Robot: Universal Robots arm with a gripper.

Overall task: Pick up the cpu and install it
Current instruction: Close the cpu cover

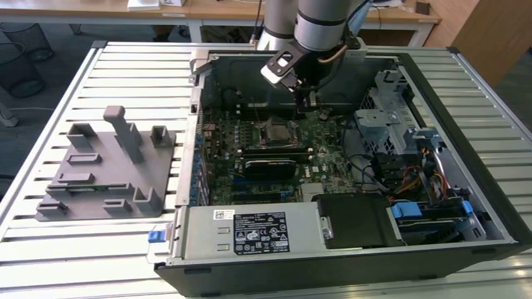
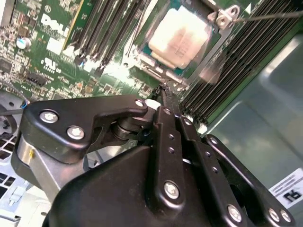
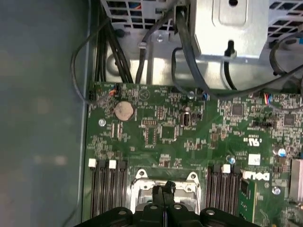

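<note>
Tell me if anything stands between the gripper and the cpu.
Nothing visible does. In the second wrist view the gripper, fingers shut, hangs just short of the cpu, which lies in the socket with its top uncovered.

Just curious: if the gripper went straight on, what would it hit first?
Likely the socket frame beside the cpu, just ahead of the gripper; depth is unclear.
</note>
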